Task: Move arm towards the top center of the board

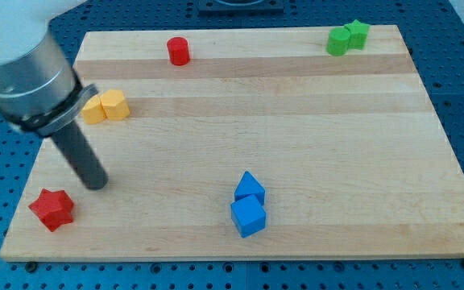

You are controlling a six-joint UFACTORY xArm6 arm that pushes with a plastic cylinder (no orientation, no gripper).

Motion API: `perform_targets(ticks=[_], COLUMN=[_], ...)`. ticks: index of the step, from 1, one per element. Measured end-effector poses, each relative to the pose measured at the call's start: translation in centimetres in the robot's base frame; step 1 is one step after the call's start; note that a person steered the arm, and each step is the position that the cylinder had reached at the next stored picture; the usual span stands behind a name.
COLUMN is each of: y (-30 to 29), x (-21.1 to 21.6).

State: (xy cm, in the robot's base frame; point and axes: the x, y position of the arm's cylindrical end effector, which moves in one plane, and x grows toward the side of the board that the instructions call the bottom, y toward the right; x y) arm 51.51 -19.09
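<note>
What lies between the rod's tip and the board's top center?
In the camera view, bare wood: my tip has a clear path; the red cylinder and two yellow blocks sit left of it.

The arm's upper body is cut off by the view's top and left edges. The worktop behind the rod is hidden. The green blocks' shapes cannot be made out.

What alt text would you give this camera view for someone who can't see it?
My tip rests near the wooden board's left edge, just above and to the right of a red star block. Two yellow blocks touch at upper left, a red cylinder stands at top, two green blocks at top right, two blue blocks at bottom centre.
</note>
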Motion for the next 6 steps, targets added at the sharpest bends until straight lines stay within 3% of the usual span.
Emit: perform_targets(ticks=[2,3,6], y=[11.7,13.6,16.9], x=[-1.1,-4.7,-21.1])
